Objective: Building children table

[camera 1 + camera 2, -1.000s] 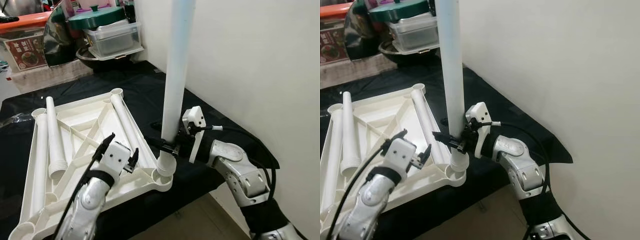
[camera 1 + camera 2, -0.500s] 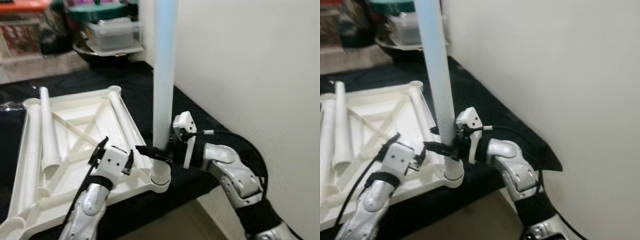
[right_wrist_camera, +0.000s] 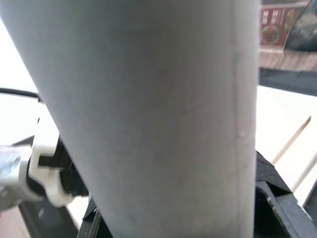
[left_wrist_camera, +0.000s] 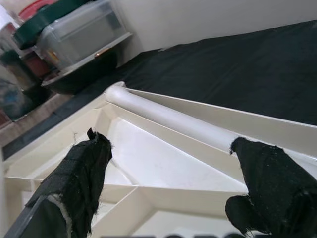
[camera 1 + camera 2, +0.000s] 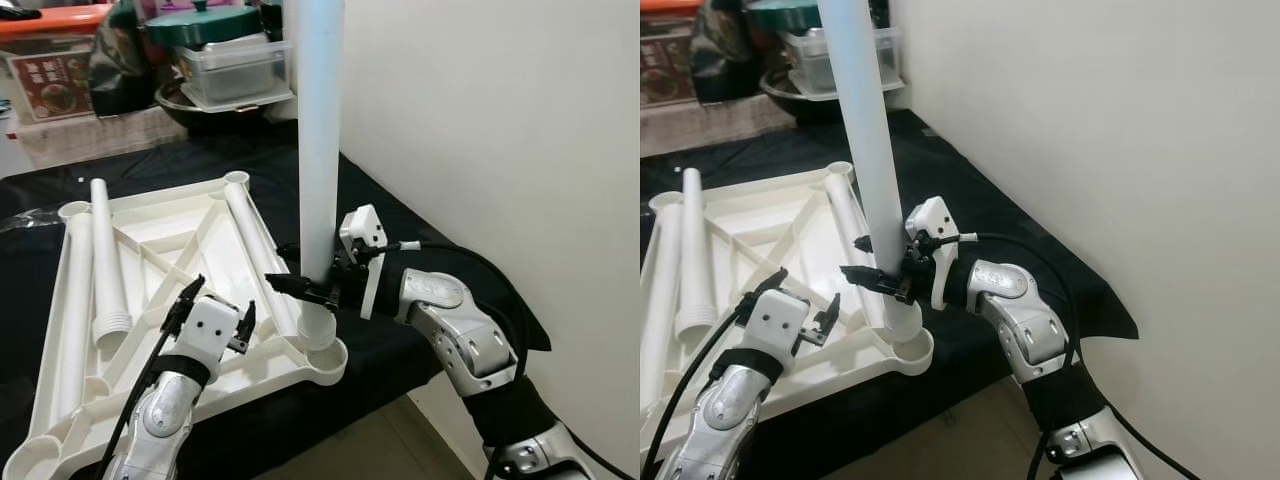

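Note:
A white plastic tabletop (image 5: 170,250) lies upside down on a black-covered table (image 5: 400,230). One white table leg (image 5: 318,150) is held upright just above the near right corner socket (image 5: 318,345), and my right gripper (image 5: 300,288) is shut on it just above the socket. That leg's grey surface (image 3: 148,114) is pressed close in the right wrist view. Two more legs (image 5: 103,260) lie along the left side of the tabletop, and another leg (image 5: 252,245) lies near the right rim. My left gripper (image 5: 212,305) is open, hovering over the tabletop's near part beside the socket, its fingertips (image 4: 84,168) spread above the ribs.
At the table's far end stand a clear lidded box (image 5: 228,72) on a dark bowl, a green lid (image 5: 205,25) and a printed carton (image 5: 55,85). A white wall (image 5: 500,130) runs along the right. The table's near edge and floor (image 5: 370,450) lie below the socket corner.
The camera has shifted. The right gripper stays shut on the upright leg above the corner socket. The left gripper has drawn back slightly from the socket, still open.

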Available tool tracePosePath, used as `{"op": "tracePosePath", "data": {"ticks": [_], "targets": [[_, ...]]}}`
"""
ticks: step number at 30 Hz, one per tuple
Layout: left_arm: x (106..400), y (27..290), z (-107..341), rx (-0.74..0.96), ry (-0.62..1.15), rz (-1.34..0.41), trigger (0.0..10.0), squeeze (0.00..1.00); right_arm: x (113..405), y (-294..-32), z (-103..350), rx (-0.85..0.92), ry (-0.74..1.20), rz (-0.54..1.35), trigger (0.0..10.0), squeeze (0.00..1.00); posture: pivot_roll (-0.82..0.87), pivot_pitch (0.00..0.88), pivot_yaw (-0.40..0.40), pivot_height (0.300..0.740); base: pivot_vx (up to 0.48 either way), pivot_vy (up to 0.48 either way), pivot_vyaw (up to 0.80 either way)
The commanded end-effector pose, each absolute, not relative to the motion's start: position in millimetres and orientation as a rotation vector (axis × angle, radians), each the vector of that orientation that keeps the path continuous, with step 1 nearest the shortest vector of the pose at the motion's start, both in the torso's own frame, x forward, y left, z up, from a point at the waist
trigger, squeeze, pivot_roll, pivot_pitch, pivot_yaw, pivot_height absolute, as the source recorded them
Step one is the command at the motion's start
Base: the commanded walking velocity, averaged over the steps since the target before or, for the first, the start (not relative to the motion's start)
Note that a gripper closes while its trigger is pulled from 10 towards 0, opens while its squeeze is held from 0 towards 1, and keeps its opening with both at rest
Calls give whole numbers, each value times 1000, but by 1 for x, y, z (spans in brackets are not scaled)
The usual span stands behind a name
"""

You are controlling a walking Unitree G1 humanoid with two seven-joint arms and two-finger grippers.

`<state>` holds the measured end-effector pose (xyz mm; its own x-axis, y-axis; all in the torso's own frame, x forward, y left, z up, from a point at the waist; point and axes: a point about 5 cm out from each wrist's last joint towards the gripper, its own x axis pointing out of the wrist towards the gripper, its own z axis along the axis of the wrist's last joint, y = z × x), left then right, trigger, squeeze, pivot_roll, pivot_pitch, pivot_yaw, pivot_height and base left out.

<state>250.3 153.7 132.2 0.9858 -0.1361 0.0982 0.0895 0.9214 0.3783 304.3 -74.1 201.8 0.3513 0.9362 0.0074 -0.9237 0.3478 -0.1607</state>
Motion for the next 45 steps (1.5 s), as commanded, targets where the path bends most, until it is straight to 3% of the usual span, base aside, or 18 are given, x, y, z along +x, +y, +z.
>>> {"op": "tracePosePath", "data": {"ticks": [1,17,31,45], "targets": [[250,151,131,365,-119,-106,10000,0,301,-76,207,-136,-126,1230,10000,0,35,0,-23,740,0,0,0],[249,159,130,370,-102,-126,10000,0,290,-73,203,-185,-99,1334,10000,0,44,0,-12,740,0,0,0],[250,147,130,364,-111,-149,10000,0,299,-61,201,16,-153,1119,10000,0,45,0,12,740,0,0,0],[251,146,134,298,-132,-144,10000,0,306,-63,205,71,-170,1021,10000,0,41,0,13,740,0,-214,561]]}}
